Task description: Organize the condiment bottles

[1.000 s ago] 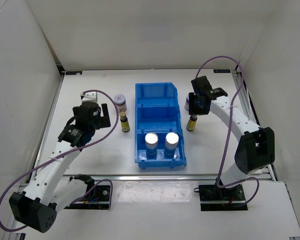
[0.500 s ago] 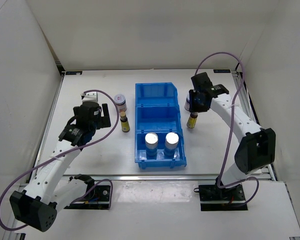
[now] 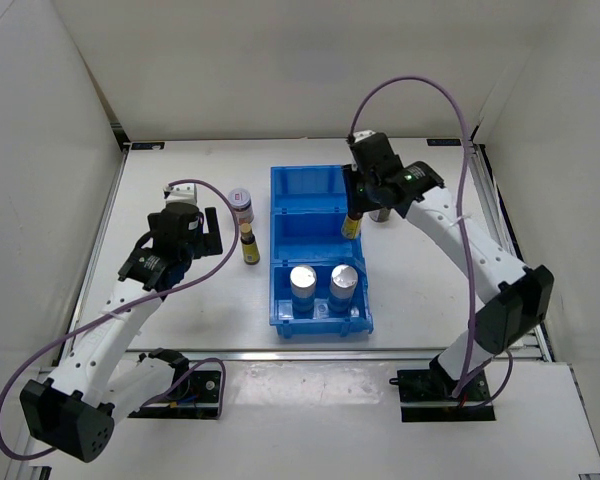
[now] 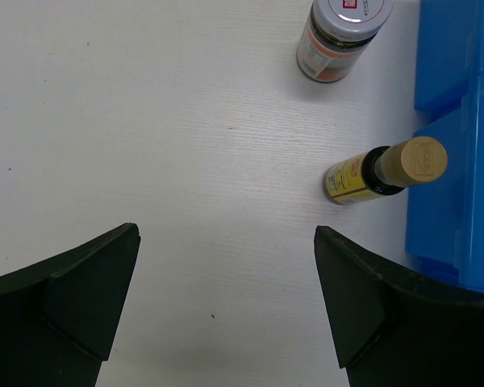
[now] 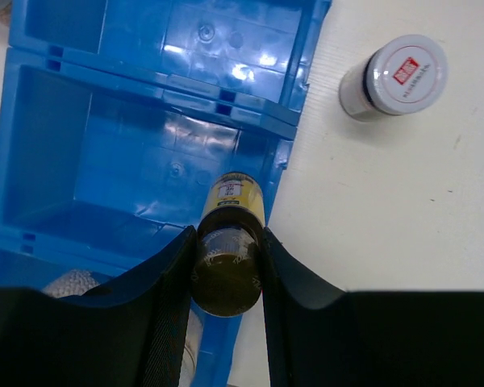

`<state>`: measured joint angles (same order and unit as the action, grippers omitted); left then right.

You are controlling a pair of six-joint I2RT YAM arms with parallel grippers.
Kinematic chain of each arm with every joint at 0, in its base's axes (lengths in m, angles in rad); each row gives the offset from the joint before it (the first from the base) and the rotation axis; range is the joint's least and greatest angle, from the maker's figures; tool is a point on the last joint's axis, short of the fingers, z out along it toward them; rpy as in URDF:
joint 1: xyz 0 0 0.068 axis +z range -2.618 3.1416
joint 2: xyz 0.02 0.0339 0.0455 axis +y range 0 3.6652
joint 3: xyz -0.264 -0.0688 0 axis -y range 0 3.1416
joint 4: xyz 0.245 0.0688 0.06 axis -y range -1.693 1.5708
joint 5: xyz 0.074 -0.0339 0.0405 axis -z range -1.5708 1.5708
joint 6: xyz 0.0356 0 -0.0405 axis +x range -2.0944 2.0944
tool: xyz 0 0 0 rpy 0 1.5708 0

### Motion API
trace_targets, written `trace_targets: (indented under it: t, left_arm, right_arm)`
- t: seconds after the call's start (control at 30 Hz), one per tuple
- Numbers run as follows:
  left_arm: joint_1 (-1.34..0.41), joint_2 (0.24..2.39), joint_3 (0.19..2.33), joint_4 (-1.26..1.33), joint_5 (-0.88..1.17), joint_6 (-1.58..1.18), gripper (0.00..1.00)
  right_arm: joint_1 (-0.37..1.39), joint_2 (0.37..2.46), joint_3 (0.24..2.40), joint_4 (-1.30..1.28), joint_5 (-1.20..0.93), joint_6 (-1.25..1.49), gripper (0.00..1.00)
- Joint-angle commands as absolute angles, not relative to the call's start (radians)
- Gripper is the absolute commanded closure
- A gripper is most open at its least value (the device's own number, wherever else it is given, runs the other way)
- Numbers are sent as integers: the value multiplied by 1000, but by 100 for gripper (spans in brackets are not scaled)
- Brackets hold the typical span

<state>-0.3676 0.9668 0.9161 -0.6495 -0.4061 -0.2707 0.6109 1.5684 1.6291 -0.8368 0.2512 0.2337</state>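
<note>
The right claw (image 3: 358, 203), clamped on a slim dark yellow-labelled bottle (image 3: 351, 226), has carried it from the white surface (image 3: 180, 170) to over the right wall of the blue plastic bin (image 3: 318, 183). The left claw (image 4: 226, 250) stays apart.

The white table (image 3: 180, 300) carries a blue divided bin (image 3: 310, 190) at its middle. Just left of the bin stand a short pale-lidded jar (image 3: 241, 203) and, nearer the arms, a slim yellow-labelled bottle (image 3: 249, 246). A second pale-lidded jar (image 5: 395, 76) stands right of the bin.
</note>
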Motion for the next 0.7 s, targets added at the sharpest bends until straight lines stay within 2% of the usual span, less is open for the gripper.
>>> trace_targets:
  t: [0.0,0.43,0.5,0.6,0.67]
  left_arm:
    - [-360,962,928,-630,-393,-267,0]
    - [-360,962,928,-630,-383,-267,0]
    - [-360,962,928,-630,-383,-267,0]
    - [-360,962,928,-630,-383,-267,0]
    - [-360,962,928,-630,-383,-267,0]
  right_arm:
    - [620,1630,1664,-776,255,222,100]
    - [620,1718,1568,-664,235,251,99]
    - [620,1727,1559,-664,235,252,92]
    - [629,1738,1559,-664,235,252,90]
    - [629,1738,1559,-664,235,261,80]
